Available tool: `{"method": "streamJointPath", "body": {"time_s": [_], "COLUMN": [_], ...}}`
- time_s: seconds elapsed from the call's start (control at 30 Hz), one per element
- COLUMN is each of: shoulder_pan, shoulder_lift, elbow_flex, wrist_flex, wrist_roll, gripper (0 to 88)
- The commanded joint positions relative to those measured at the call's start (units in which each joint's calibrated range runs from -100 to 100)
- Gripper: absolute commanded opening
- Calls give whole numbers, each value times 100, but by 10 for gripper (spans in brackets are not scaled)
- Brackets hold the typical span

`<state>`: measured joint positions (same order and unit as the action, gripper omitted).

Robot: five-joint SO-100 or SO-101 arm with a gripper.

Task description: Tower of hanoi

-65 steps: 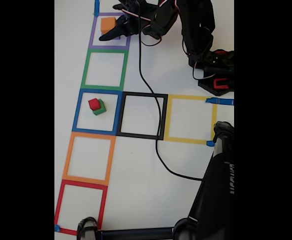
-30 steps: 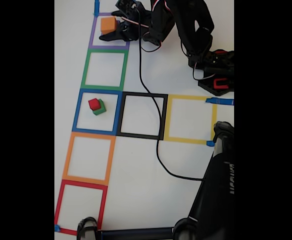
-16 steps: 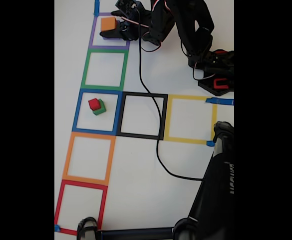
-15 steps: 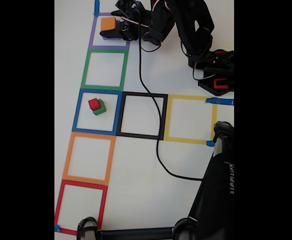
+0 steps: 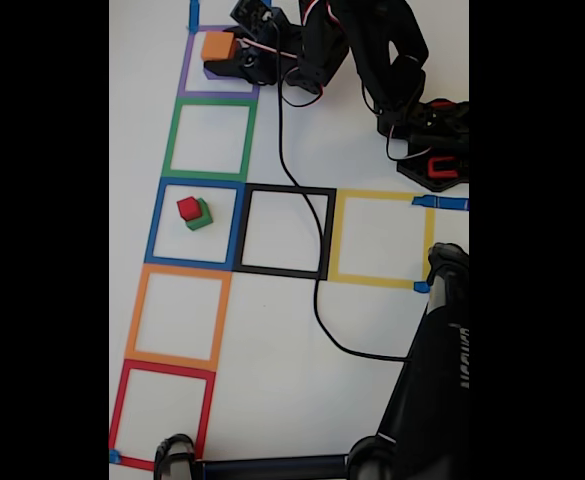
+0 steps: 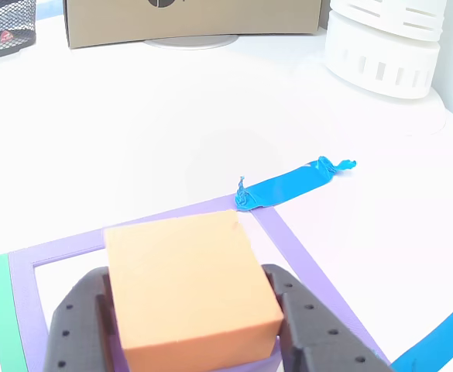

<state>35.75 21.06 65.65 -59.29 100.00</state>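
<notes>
An orange cube [image 5: 217, 45] sits in the purple tape square [image 5: 185, 75] at the top left of the fixed view. My gripper [image 5: 219, 50] reaches in from the right and is shut on it. In the other view the orange cube [image 6: 187, 298] stands between the two black fingers [image 6: 75, 329], which press on its left and right sides; a purple edge shows under it. My gripper [image 6: 191, 337] is at the bottom of that view. A small red cube [image 5: 188, 208] rests on a green cube [image 5: 202, 217] inside the blue square [image 5: 155, 222].
Green [image 5: 171, 139], black [image 5: 328, 230], yellow [image 5: 427, 240], orange [image 5: 135, 310] and red [image 5: 120, 405] tape squares lie on the white table. A black cable [image 5: 284, 140] crosses the black square. The arm's base [image 5: 432, 150] is at right, a black stand [image 5: 437, 370] at bottom right.
The fingers stood wide apart beside the orange cube and have since closed in onto its sides. The red and green cubes have not moved.
</notes>
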Motion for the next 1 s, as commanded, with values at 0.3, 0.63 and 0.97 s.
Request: {"method": "streamJointPath", "body": {"time_s": [0.3,0.63,0.97], "shoulder_pan": [-76,-248,-498], "shoulder_lift": [-11,-455,-2813], "elbow_flex": [-83,-10,326], "wrist_flex": [-87,318,2642], "wrist_roll": [0,0,0], "gripper": [146,143,140]}}
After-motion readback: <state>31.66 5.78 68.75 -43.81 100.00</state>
